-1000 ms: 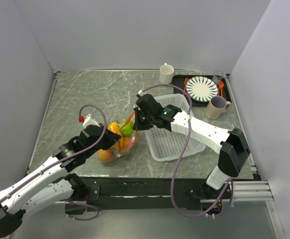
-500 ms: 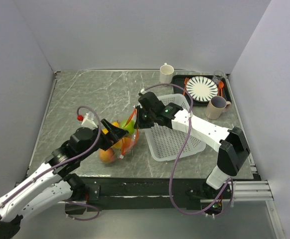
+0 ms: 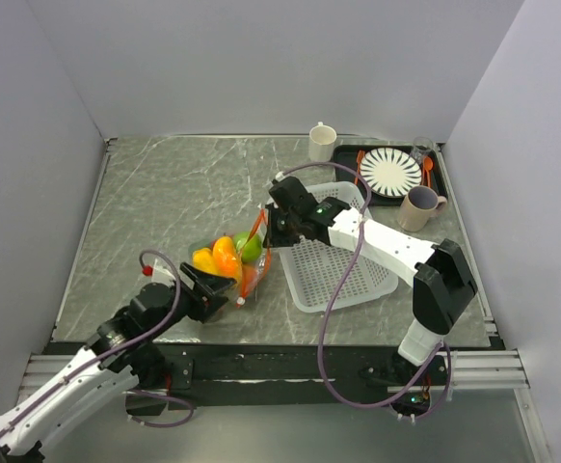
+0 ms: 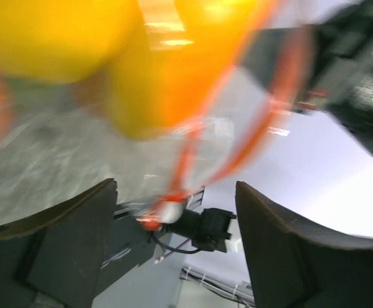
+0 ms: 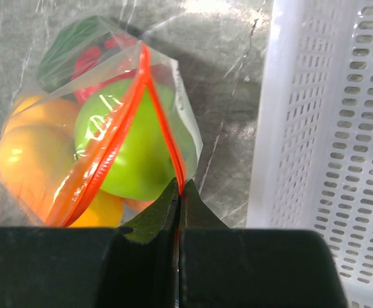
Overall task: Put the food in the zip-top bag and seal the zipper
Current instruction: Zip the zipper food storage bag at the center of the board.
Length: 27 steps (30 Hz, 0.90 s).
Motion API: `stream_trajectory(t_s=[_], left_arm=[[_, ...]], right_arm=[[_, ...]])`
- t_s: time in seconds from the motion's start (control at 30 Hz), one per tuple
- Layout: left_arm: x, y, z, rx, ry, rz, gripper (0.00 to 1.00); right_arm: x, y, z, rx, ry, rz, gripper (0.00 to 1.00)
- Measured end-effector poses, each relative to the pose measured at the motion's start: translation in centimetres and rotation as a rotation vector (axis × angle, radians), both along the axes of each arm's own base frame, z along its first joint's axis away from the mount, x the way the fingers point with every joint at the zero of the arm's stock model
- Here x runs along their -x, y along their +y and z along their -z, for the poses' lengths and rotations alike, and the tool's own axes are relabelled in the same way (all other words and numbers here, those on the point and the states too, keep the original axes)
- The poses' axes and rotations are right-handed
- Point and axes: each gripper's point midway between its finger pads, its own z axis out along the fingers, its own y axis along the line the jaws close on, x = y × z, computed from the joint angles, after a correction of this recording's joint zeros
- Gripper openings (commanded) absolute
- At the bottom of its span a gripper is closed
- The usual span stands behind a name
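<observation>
The clear zip-top bag (image 3: 230, 265) lies left of the basket, holding the food: a yellow pepper (image 3: 203, 260), an orange piece (image 3: 225, 254) and a green apple (image 3: 249, 248). In the right wrist view the green apple (image 5: 135, 147) fills the bag's (image 5: 186, 122) mouth, with orange fruit (image 5: 29, 154) and a small red piece (image 5: 90, 61) behind it. My right gripper (image 5: 179, 187) is shut on the orange-red zipper (image 5: 161, 115) at its far end, lifting that edge (image 3: 254, 230). My left gripper (image 3: 220, 288) stands open just near-left of the bag, with the zipper's near end between its fingers (image 4: 77, 237). Its view is blurred.
A white mesh basket (image 3: 343, 265) stands right of the bag, under my right arm. At the back right are a white mug (image 3: 322, 143), a striped plate (image 3: 389, 172) on a black tray (image 3: 438, 183), and a beige mug (image 3: 418, 207).
My left gripper opened, let go of the bag and drew back toward the near-left edge. The right gripper has stayed shut on the zipper, barely moving.
</observation>
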Motion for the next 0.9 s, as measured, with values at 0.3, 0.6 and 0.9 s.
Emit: stream_trajectory(t_s=[0.3, 0.6, 0.9], left_arm=[[0.5, 0.0, 3.2, 0.144, 0.147, -0.053, 0.69], [0.1, -1.0, 4.9, 0.197, 0.216, -0.062, 0.63], [0.1, -2.4, 4.5, 0.217, 0.229, -0.031, 0.43]], right_arm=[[-0.2, -0.6, 0.7, -0.002, 0.023, 0.027, 0.00], [-0.2, -0.6, 0.9, -0.003, 0.025, 0.028, 0.00], [0.0, -0.4, 0.9, -0.013, 0.035, 0.025, 0.00]])
